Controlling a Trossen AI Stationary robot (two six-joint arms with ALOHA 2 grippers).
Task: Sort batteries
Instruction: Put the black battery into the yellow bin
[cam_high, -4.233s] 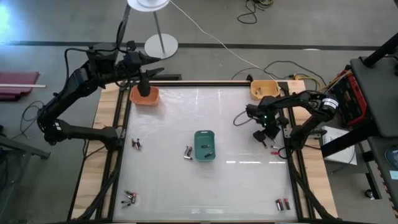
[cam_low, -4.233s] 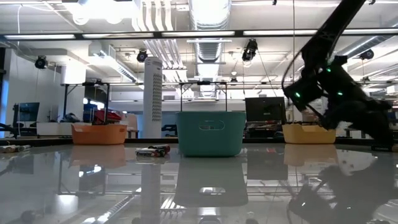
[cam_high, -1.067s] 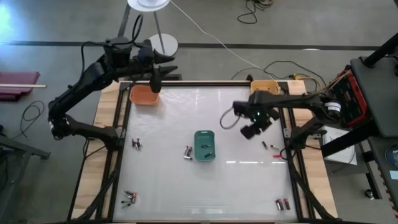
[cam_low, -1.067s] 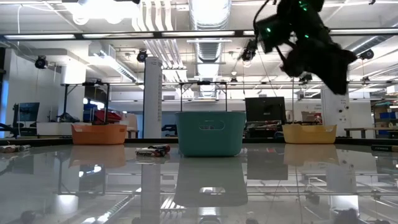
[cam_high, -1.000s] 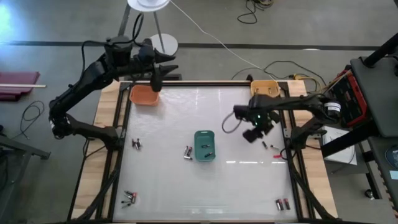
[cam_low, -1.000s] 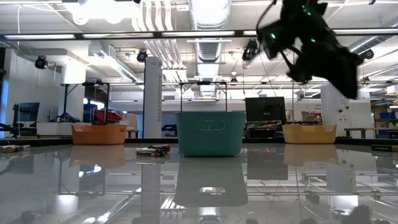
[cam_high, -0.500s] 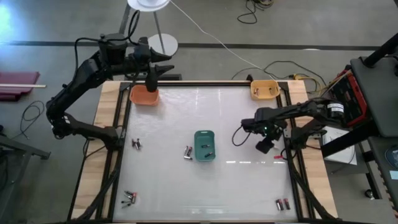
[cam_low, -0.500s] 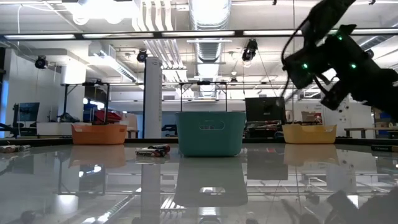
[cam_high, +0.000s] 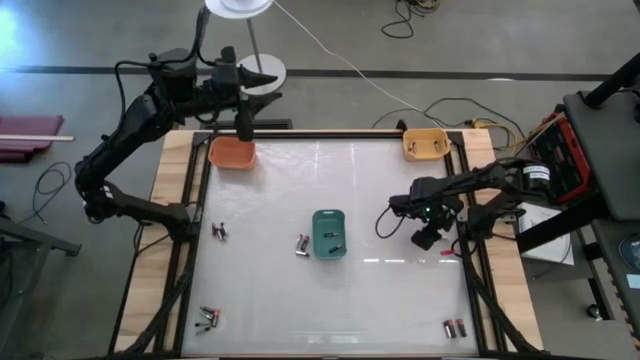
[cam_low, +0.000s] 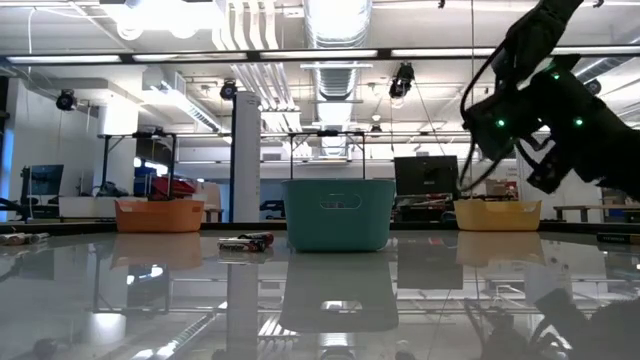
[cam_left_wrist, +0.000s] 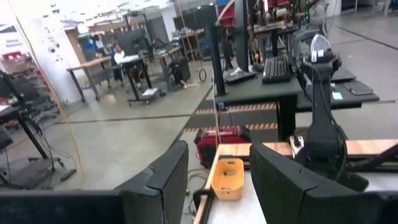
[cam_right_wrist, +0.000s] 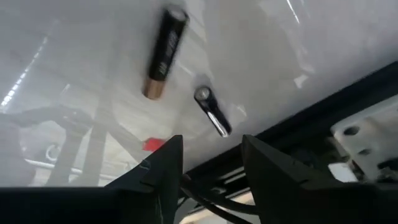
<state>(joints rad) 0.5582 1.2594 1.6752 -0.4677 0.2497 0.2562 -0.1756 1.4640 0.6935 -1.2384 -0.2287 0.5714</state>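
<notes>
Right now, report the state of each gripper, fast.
Left gripper: open, empty, above the orange plastic bin.
Right gripper: open, empty, over two small cylindrical batteries.

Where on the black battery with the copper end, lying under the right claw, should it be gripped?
Grip the black battery mid-body, coming from above, fingers across its width: it lies flat on the table, apart from the small silvery cell. The right claw is open above them.

Grey concrete floor (cam_high: 90, 40), white lamp stand (cam_high: 258, 70), ceiling ducts (cam_low: 335, 30), workbenches (cam_left_wrist: 118, 65)
</notes>
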